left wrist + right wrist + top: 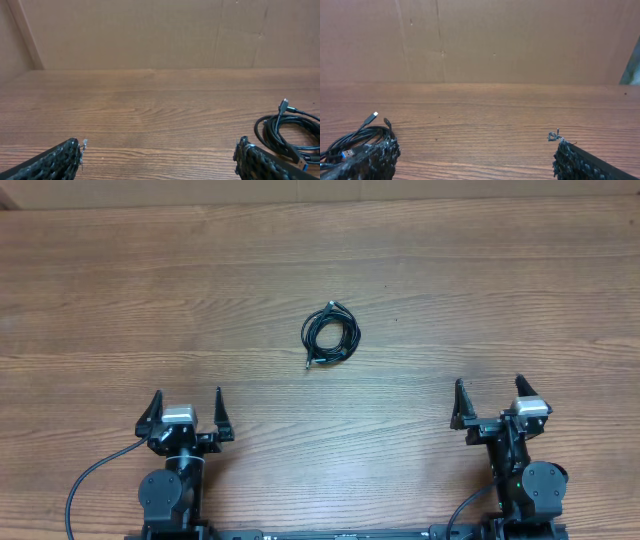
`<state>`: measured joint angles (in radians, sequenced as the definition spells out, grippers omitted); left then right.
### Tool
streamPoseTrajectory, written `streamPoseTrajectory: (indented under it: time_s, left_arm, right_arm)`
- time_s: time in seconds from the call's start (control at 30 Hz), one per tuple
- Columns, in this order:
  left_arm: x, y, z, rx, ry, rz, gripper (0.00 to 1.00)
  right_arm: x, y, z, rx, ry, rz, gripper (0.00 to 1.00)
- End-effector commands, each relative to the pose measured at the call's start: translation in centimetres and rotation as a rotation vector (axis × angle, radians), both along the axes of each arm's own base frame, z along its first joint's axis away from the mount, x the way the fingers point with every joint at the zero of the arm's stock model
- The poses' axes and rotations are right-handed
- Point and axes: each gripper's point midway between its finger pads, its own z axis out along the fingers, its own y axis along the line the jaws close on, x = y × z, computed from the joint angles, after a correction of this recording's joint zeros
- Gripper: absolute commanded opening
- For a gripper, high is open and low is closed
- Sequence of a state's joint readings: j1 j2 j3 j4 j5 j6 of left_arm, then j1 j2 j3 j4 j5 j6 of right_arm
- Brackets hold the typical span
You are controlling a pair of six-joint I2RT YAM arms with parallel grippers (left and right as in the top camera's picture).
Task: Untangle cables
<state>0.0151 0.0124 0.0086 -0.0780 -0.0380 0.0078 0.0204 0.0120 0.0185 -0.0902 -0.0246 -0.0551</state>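
Left arm (165, 485), right arm (530, 480): black bodies, round joint housings, silver wrist blocks (178, 416), tapered black fingers (221, 415), knurled pads (55, 160), thick black arm cables (70, 505).

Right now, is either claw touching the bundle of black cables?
No: the cables lie apart from the left gripper and right gripper.

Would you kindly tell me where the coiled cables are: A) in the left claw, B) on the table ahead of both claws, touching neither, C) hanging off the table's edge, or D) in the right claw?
B: overhead, the cables lie coiled on the table, well ahead of the left claw and the right claw, both open and empty.
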Motion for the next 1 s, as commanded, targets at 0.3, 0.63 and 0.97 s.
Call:
streamPoseTrajectory:
  time_s: [0.3, 0.63, 0.97]
  left_arm:
    - [-2.0, -9.1, 1.0, -0.510, 0.071, -0.512, 0.99]
    - [-5.9, -12.0, 10.5, -0.682, -0.179, -0.840, 1.00]
    - [-9.5, -10.0, 23.9, -0.365, -0.507, -0.711, 1.00]
  right_arm:
    - [0.0, -0.1, -0.2, 0.005, -0.004, -0.006, 1.00]
    - [0.0, -0.1, -0.2, 0.005, -0.004, -0.006, 1.00]
    - [0.0, -0.1, -0.2, 0.005, -0.004, -0.006, 1.00]
